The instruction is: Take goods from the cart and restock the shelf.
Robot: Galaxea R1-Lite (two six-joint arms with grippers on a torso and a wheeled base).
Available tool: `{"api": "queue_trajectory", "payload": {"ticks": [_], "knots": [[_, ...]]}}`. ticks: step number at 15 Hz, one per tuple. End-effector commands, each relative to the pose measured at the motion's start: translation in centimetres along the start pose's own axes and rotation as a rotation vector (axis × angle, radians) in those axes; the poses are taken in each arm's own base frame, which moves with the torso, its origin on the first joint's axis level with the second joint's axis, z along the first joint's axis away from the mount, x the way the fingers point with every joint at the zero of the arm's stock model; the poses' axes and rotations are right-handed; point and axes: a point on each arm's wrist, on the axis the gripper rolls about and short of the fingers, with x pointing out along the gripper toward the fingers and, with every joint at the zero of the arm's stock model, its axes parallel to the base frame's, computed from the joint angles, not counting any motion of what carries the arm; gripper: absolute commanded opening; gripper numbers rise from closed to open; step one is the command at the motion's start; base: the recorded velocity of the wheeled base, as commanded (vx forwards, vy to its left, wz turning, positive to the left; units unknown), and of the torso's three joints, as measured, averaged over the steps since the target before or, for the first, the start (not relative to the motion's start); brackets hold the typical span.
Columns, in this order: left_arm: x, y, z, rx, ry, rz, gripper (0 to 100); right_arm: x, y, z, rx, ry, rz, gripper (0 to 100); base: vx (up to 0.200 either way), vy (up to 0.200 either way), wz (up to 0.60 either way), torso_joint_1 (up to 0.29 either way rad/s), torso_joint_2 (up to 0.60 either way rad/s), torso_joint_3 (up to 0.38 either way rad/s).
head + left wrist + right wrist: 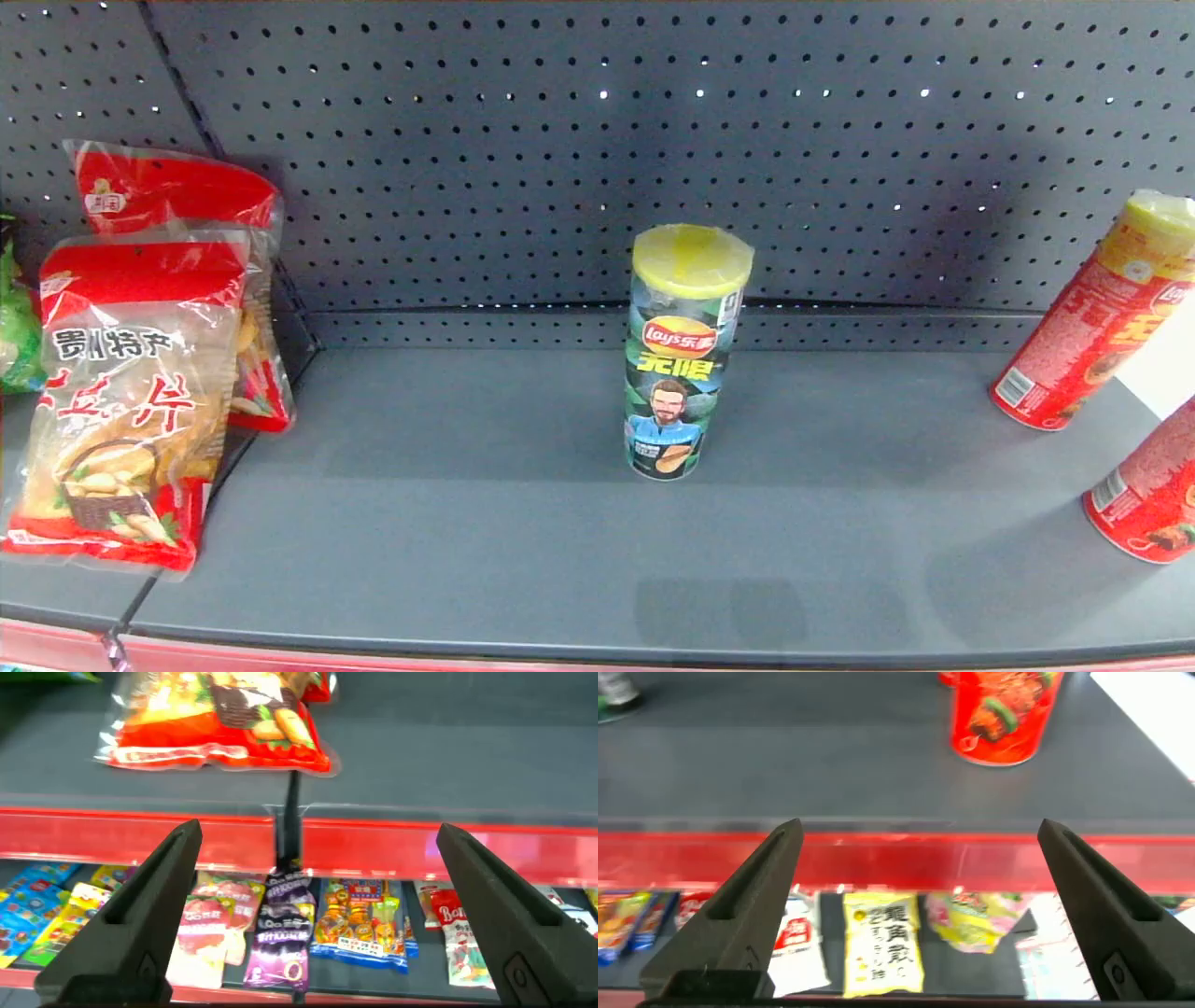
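Both your grippers are spread wide with nothing in them. The left gripper (pixel 318 831) and the right gripper (pixel 920 826) each hang just in front of the red front strip (pixel 392 845) of the shelf (pixel 467 523), so I'd read this as the gap between two picks, jaws ready for the next item.

Past the right one, a red can (pixel 999 714) stands close to the shelf front. Past the left, a red snack bag (pixel 220 728) lies near the edge. Packets lie on the level below.

Further in, the green chip can (pixel 688 355) stands upright mid-shelf, close to the pegboard back (pixel 653 140), label facing out, which is how you'd want it for shoppers. It's well apart from the snack bags (pixel 121 401) on your left and the red cans (pixel 1092 317) on your right, so I'd guess more cans go beside it.
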Motion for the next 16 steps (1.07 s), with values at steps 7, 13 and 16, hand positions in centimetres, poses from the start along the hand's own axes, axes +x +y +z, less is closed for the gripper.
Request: {"api": "queue_trajectory", "payload": {"ticks": [7, 13, 16], "knots": [[0.01, 0.00, 0.01, 0.002, 0.001, 0.001, 100, 0.01, 0.00, 0.00, -0.001, 0.001, 0.001, 100, 0.000, -0.200, 0.00, 0.004, 0.00, 0.001], [0.01, -0.01, 0.01, 0.002, 0.001, -0.002, 100, 0.01, 0.01, 0.00, 0.002, 0.001, 0.001, 100, 0.000, -0.200, 0.00, 0.002, 0.00, 0.000], [0.01, -0.01, 0.01, 0.002, 0.001, -0.002, 100, 0.01, 0.01, 0.00, 0.004, 0.001, 0.001, 100, 0.000, -0.200, 0.00, 0.004, 0.00, 0.002]]}}
